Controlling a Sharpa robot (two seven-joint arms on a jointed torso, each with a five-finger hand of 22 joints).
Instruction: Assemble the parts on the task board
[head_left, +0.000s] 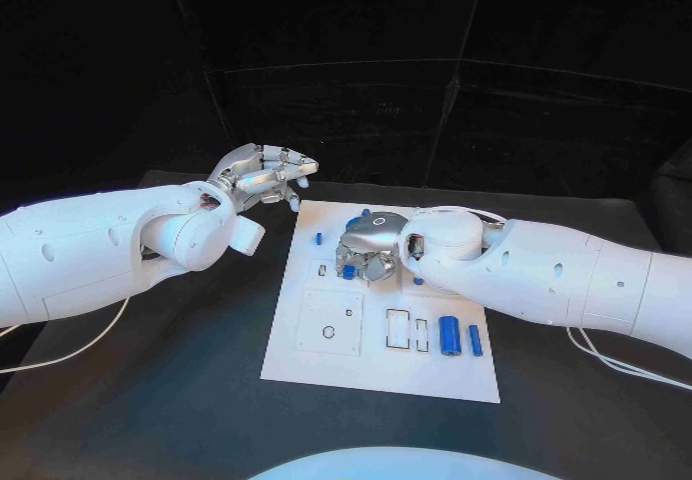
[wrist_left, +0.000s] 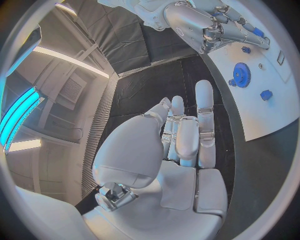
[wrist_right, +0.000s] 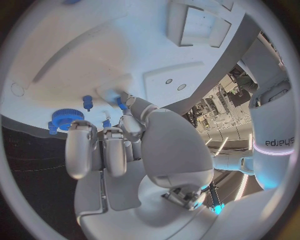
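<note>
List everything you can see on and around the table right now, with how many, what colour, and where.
Table: one, black, under everything.
Task board: one, white, middle of the table.
Gear: one, blue, on the board's far part.
Cylinder: one, blue, lying on the board's near right part.
Bar: one, blue, just right of the cylinder.
Peg: one, blue, near the board's far left edge.
Left hand: silver, raised beyond the board's far left corner, holding nothing.
Right hand: silver, over the board's far middle; its grip is unclear.
</note>
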